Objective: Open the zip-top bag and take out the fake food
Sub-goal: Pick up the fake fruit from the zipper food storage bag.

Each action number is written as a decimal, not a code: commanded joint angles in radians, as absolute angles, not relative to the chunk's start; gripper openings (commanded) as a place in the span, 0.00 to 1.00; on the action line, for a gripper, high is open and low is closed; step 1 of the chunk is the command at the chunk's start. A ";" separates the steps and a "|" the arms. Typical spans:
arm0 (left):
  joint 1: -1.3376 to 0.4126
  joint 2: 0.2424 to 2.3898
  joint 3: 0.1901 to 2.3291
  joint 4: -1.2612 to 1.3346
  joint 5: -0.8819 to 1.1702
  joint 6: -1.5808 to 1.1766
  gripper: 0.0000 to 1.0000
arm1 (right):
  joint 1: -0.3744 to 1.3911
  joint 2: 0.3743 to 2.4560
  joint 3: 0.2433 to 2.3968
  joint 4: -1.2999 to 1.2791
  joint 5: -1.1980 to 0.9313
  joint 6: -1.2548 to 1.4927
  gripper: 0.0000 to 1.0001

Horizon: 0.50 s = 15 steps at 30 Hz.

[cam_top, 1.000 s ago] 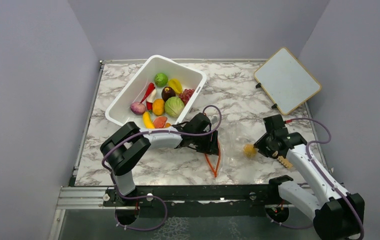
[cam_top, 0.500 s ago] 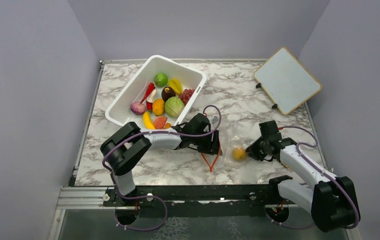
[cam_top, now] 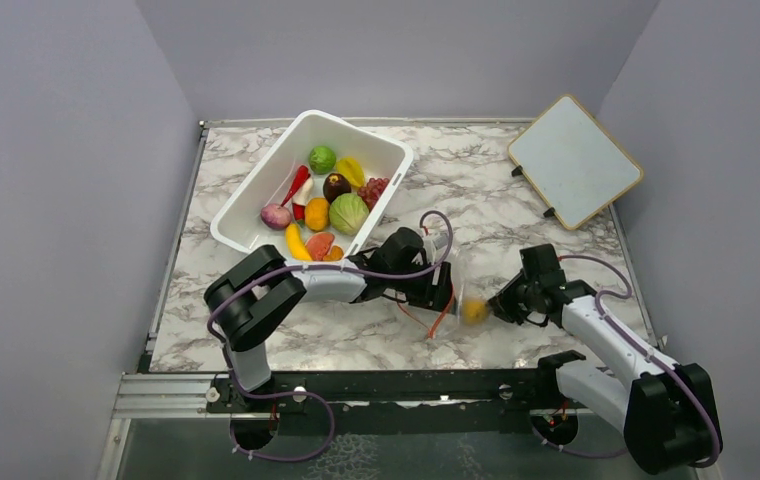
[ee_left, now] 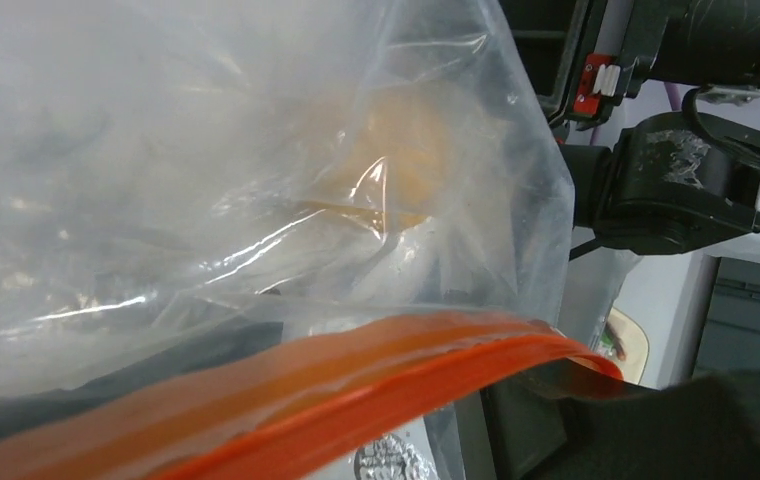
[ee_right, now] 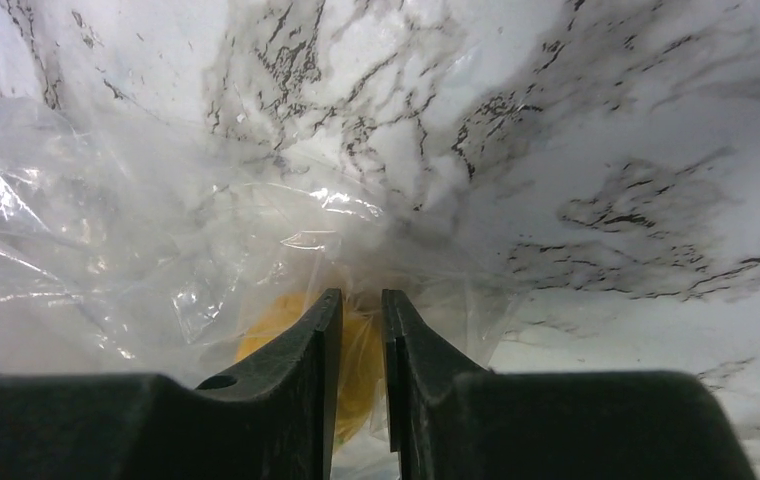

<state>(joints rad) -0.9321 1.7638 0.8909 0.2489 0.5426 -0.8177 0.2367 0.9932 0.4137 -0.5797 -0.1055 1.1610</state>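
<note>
orange fruit (cam_top: pixel 474 311) moved left in zip-top bag (cam_top: pixel 456 288) | right jaws closing on bag | left jaws unclear | tub (cam_top: pixel 254 188) nearby

Your top view looks down from high behind the near edge, taking in the whole table (cam_top: pixel 516 200). Both wrist views sit close, facing each other across the same bag (ee_left: pixel 206 150) and orange fruit (ee_right: pixel 361 365).

The black-and-white left arm (cam_top: pixel 326 278) stretches low, rightward, just in front of the white rectangular tub (cam_top: pixel 254 185); the left gripper (cam_top: pixel 443 296) hides its jaws. Farther right, the right arm (cam_top: pixel 606 335) reaches leftward, the right gripper (ee_right: pixel 360 297) closing on the clear plastic zip-top bag (ee_right: pixel 106 230).
</note>
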 commanded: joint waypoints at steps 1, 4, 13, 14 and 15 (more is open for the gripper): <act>-0.941 1.811 0.944 0.305 0.568 -0.857 0.62 | 0.244 0.976 0.377 -0.557 -0.178 1.191 0.21; -0.946 1.840 0.963 0.306 0.565 -0.868 0.63 | 0.244 0.981 0.354 -0.531 -0.212 1.204 0.21; -0.974 1.893 0.978 0.294 0.569 -0.854 0.64 | 0.244 0.977 0.336 -0.505 -0.238 1.205 0.20; -0.974 1.898 0.974 0.284 0.560 -0.846 0.65 | 0.244 0.976 0.337 -0.505 -0.239 1.204 0.20; -0.974 1.902 0.973 0.271 0.545 -0.834 0.67 | 0.244 0.974 0.338 -0.505 -0.241 1.204 0.20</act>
